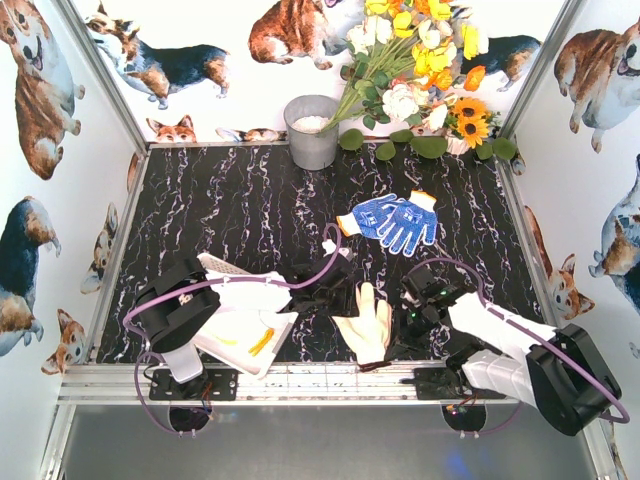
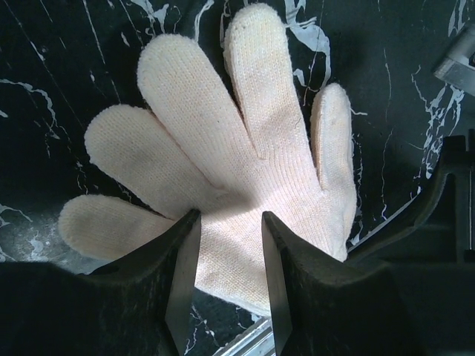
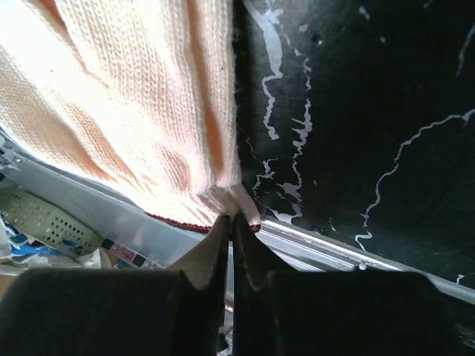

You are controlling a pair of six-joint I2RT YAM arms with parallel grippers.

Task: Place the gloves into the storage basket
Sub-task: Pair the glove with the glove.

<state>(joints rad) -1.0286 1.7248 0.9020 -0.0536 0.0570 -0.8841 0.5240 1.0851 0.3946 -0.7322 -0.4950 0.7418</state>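
The black marble table (image 1: 230, 210) fills my overhead view, with corgi-print walls around it and a bouquet of flowers (image 1: 415, 60) spilling in at the upper right. My left arm (image 1: 180, 310) reaches in from the lower left and my right arm (image 1: 530, 365) from the lower right. The left arm lies across the storage basket (image 1: 228, 268) at the lower left and hides much of it. What I can see inside is white cloth with an orange strip (image 1: 262, 342). A grey bucket (image 1: 312, 135) stands at top centre, well apart from everything I am handling. The blue dotted gloves (image 1: 395, 220) lie right of centre on bare table. The cream glove (image 1: 365, 320) lies flat at lower centre, between the two grippers and outside the basket, its cuff at the metal rail (image 3: 319, 248) on the near edge. The left gripper (image 2: 228, 278) hangs over the glove's palm, jaws a narrow gap apart and gripping nothing. I cannot tell if it touches the knit. The right gripper (image 3: 234, 222) is pinched tight on the cuff's corner.
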